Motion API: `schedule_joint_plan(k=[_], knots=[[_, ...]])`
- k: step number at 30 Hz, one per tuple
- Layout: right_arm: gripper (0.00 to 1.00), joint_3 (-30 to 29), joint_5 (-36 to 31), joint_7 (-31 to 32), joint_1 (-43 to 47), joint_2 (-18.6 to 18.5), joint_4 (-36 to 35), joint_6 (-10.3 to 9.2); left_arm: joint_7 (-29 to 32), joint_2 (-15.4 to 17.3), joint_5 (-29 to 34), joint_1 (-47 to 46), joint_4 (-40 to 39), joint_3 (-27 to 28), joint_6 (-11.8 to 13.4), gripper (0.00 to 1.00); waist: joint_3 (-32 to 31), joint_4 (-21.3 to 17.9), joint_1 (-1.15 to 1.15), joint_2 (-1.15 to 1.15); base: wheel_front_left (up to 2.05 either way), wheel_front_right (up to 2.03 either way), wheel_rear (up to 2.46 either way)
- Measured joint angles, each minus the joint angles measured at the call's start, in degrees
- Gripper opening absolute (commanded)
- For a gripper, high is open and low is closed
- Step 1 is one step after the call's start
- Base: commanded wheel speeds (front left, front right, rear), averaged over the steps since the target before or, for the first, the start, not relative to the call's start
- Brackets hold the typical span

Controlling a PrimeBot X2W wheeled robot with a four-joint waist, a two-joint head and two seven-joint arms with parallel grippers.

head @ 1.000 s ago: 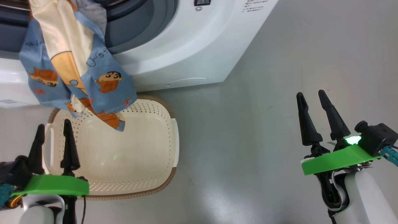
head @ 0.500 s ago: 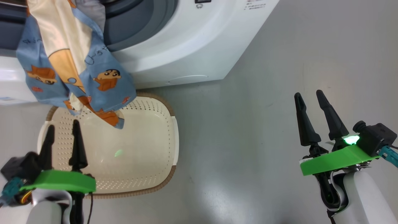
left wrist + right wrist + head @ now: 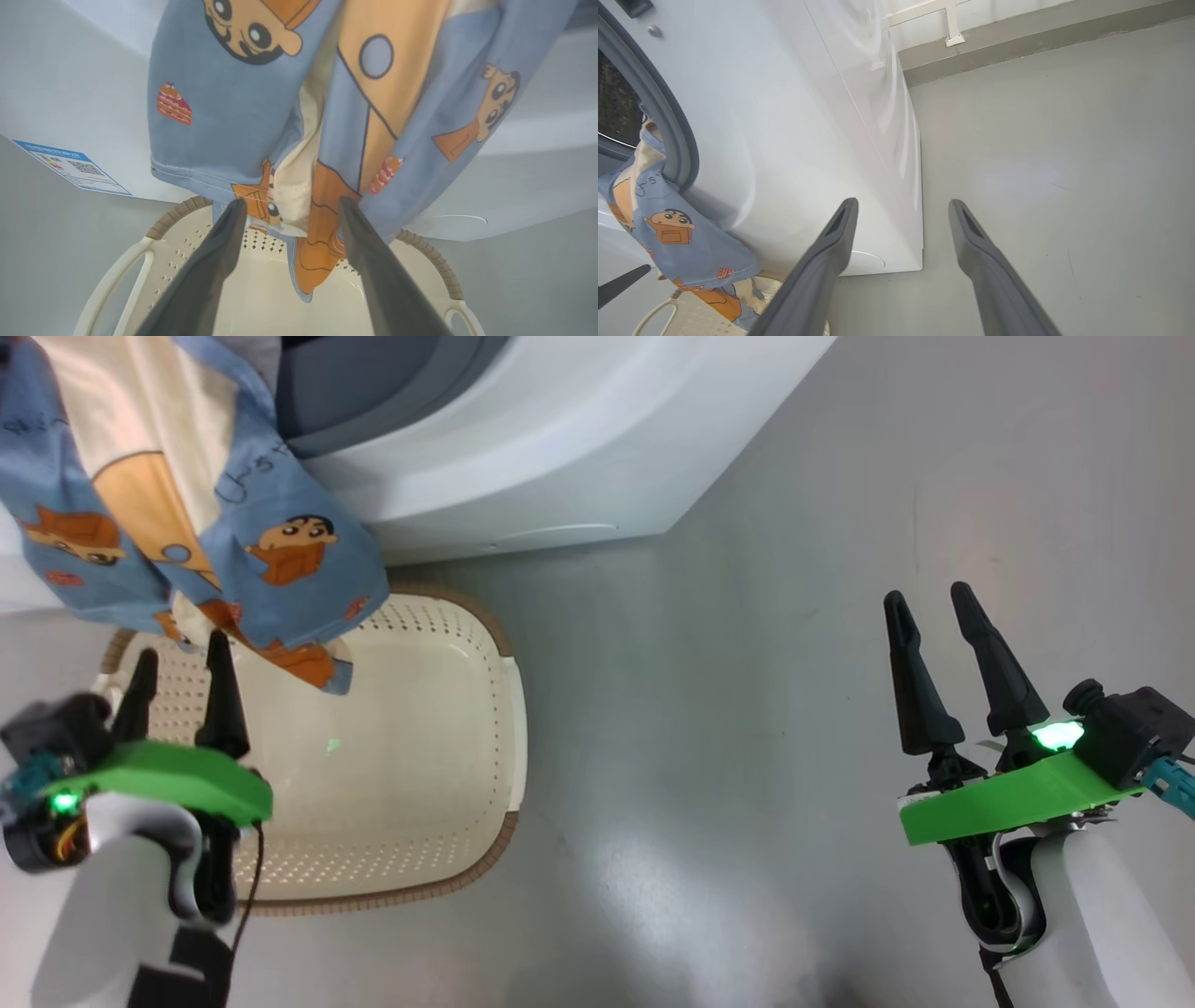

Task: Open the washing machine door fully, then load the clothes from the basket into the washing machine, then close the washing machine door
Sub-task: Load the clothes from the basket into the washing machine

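Note:
The clothes [image 3: 187,504], light-blue fabric with orange cartoon figures and cream patches, hang out of the washing machine [image 3: 560,448] mouth and down over its white front. Their lower hem dangles above the cream basket [image 3: 420,784]. My left gripper [image 3: 182,651] stands open over the basket's left part, its tips right at that hem. In the left wrist view the clothes [image 3: 261,107] hang just beyond my left gripper [image 3: 292,205], with the basket [image 3: 177,215] rim below. My right gripper [image 3: 929,597] is open over bare floor, holding nothing. The washing machine door is out of view.
In the right wrist view my right gripper [image 3: 902,204] points at the washing machine [image 3: 808,116] front corner, with the grey gasket [image 3: 668,116] and hanging clothes [image 3: 682,238] at left. A blue label [image 3: 70,165] sits on the machine's front. Grey floor [image 3: 747,709] lies to the right.
The head camera has shifted, sliding the machine up and left in the picture. My left gripper has come down close to the hanging hem. The right gripper has stayed put, and both stay open.

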Motion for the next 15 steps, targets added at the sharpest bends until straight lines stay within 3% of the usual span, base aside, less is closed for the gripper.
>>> schedule_joint_plan(k=[15], knots=[[1.00,0.2,-0.1,0.0,-2.1,0.4,-0.2,0.00,0.0,4.2,-4.0,-14.1,14.8,-2.7,0.0,1.00,3.3,-1.4,0.00,0.00,0.00,0.00,0.00]])
